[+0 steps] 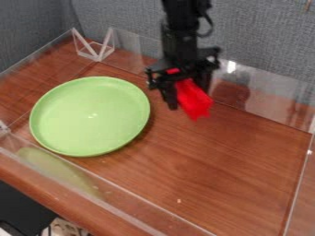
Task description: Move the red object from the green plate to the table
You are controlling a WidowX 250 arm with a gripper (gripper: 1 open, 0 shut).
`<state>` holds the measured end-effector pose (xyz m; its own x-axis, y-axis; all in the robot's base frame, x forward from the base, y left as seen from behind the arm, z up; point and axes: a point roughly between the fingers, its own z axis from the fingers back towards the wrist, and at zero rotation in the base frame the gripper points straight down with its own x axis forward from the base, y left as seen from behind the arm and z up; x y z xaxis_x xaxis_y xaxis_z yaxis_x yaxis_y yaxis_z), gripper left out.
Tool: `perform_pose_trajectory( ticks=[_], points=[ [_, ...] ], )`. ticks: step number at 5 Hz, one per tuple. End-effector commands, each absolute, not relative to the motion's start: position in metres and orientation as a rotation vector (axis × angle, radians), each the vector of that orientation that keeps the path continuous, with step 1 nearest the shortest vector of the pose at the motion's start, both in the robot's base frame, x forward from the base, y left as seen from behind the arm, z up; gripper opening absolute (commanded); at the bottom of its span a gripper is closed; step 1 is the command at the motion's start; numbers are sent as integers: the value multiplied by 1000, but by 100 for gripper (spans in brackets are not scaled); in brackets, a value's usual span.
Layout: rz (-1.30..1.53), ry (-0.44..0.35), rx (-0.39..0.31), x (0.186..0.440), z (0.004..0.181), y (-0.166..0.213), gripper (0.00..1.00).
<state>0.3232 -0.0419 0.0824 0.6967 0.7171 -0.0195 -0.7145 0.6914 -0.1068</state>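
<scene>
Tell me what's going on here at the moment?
The robot arm has the red block in its fingers, to the right of the green plate as the camera sees it. The plate has nothing on it. The block appears to be held above the table, so setting it down there looks like the step that remains.

Plate [90,116] on left part of table [227,171].

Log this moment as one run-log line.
gripper: shut on red block | block: aloft, right of green plate | table placement: not yet done
</scene>
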Motion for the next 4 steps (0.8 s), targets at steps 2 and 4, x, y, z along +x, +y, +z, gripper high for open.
perform_pose_trajectory(
  ticks=[2, 4],
  points=[
    [547, -80, -132, 331, 92, -33, 0],
    [384, -76, -126, 325, 104, -23, 0]
  ],
)
